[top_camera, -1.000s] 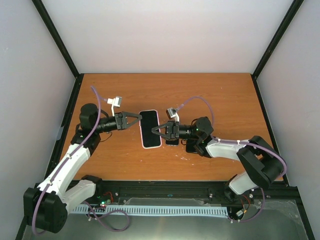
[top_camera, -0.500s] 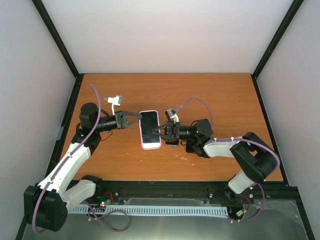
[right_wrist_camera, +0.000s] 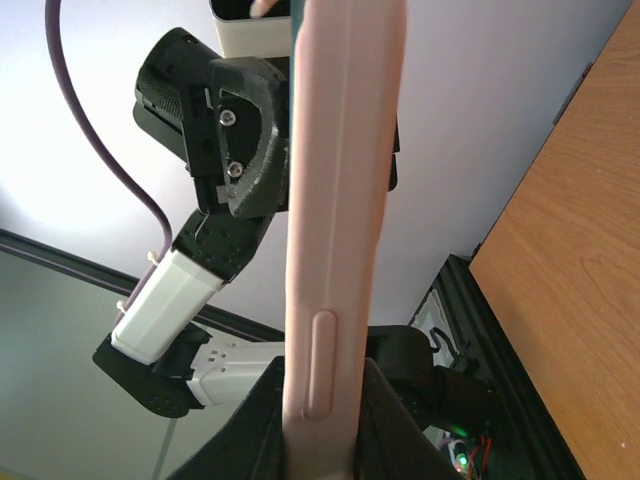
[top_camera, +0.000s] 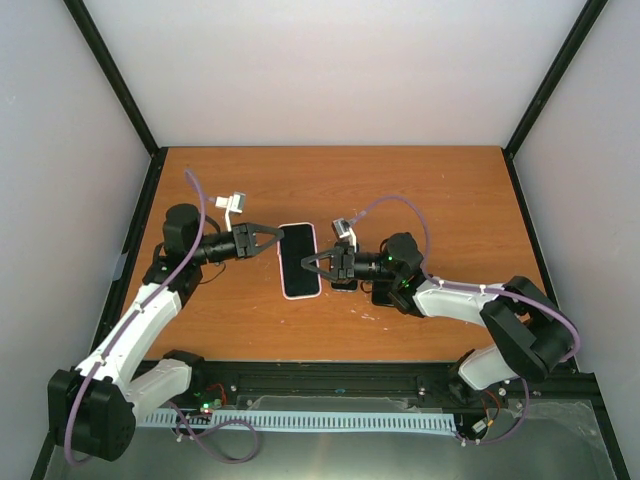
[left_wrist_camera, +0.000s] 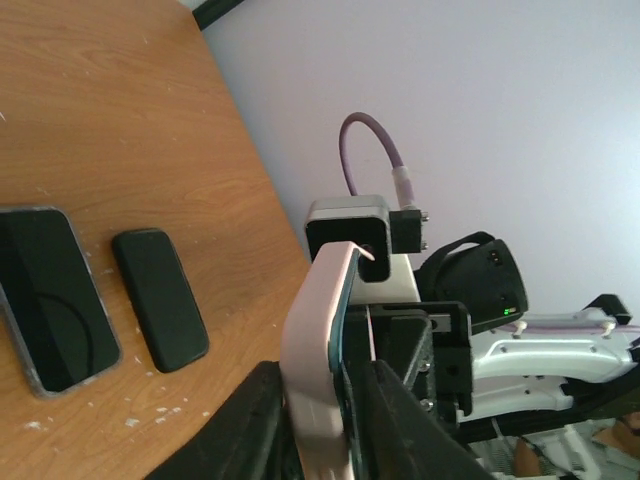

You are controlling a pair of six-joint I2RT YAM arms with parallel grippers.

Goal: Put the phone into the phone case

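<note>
We saw the pink phone case [top_camera: 300,295] caught between the two tools, the left gripper [top_camera: 279,236] open around the edge ahead of it and the right gripper [top_camera: 306,266] clamped on the opposite edge. The dark phone [top_camera: 299,258] lay inside the rim. Both wrist views showed it edge-on, so we could not tell whether it sat fully home

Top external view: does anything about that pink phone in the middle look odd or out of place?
Slightly. The pink-cased phone isn't lying free: the right end effector pinches it, and the left end effector is open around the opposite side. White flecks dot the table nearby. Nothing looks damaged.
</note>
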